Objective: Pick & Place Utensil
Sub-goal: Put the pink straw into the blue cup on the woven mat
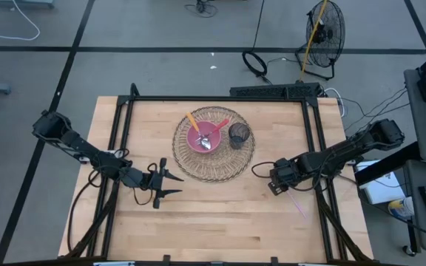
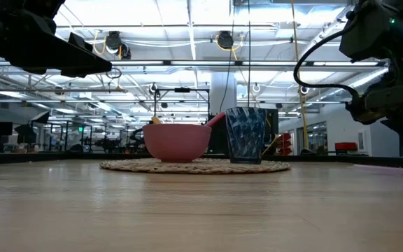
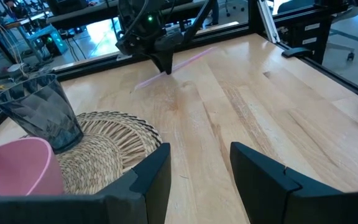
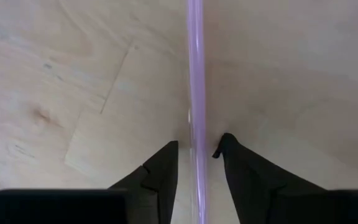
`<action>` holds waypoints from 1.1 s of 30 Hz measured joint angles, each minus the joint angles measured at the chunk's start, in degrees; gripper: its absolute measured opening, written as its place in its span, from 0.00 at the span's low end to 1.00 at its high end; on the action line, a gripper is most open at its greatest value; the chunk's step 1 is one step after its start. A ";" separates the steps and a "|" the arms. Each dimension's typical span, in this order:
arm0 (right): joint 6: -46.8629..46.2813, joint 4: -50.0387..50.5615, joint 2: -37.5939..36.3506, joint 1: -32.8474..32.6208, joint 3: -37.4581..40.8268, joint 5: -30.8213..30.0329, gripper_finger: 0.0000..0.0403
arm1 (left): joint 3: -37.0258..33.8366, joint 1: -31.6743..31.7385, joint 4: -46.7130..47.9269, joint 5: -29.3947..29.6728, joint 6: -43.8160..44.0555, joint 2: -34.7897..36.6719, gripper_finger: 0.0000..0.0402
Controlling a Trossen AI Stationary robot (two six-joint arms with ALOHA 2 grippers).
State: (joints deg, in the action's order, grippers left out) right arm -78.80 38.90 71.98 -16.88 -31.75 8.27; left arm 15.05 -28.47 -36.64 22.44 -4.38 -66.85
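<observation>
A thin purple utensil handle (image 4: pixel 196 81) lies flat on the wooden table near its right side (image 1: pixel 296 205). My right gripper (image 4: pixel 196 149) points down over it, open, with one finger on either side of the handle and a small gap to each. My left gripper (image 1: pixel 170 185) hovers open left of the woven mat (image 1: pixel 213 166), with nothing between its fingers (image 3: pixel 194 162). On the mat stand a pink bowl (image 1: pixel 204 136), holding a metal spoon and orange and pink utensils, and a dark glass cup (image 1: pixel 239 134).
A black frame rail (image 1: pixel 217 98) runs along the table's far edge and down both sides. Bare wood lies between the mat and the near edge. Beyond the table, a fan (image 1: pixel 324 29) and cables are on the floor.
</observation>
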 joint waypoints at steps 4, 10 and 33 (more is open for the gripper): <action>-0.02 0.36 -0.02 -0.02 0.00 1.81 0.29 | 0.00 0.00 0.00 0.00 0.00 0.00 0.42; -0.24 2.16 -0.02 -0.07 0.00 5.16 0.29 | 0.00 0.00 0.02 0.00 -0.01 0.00 0.42; 0.39 6.95 -2.07 -0.19 -0.98 4.77 0.28 | 0.00 0.00 0.04 0.00 -0.04 -0.01 0.42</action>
State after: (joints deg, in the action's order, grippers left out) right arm -78.41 45.85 69.91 -17.07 -32.73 13.04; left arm 15.05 -28.47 -36.60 22.44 -4.43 -66.86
